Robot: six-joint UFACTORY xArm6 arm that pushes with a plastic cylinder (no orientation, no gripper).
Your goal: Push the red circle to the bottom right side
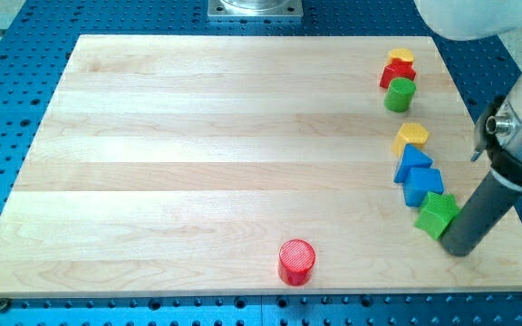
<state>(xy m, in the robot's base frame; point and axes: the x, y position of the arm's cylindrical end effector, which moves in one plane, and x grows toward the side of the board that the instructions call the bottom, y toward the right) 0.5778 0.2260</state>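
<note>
Currently resting my tip (pixel 458 252) on the wooden board (pixel 198 118) near its bottom right corner, just to the right of and slightly below the green block (pixel 437 215); touching that block or merely sitting close beside it, impossible to tell from this angle. Grasping nothing with the rod: standing bare and slanted, climbing toward the view's right edge into the arm's pale body.

Leaving the red circle (pixel 297 262) well apart, far off to the tip's left, lying flat near the board's bottom edge, a little right of the middle, apart from the other blocks.

Looking up the board's right side from the green block: meeting the lower blue block (pixel 423 186) touching the green one at its upper left, then the upper blue block (pixel 412 162), wedge-like in shape, pressing against the lower one, then the yellow block (pixel 411 136) sitting just above and seeming to touch it. Passing a gap further up and reaching a second cluster near the top right corner: the green cylinder (pixel 400 94) standing upright, the red block (pixel 397 72) just behind it, and the topmost yellow block (pixel 401 56) partly hidden beyond the red one, shape unclear.

Framing the board all round with the blue perforated table (pixel 25 54), and showing a grey metal mount (pixel 255 9) at the view's top, centre.
</note>
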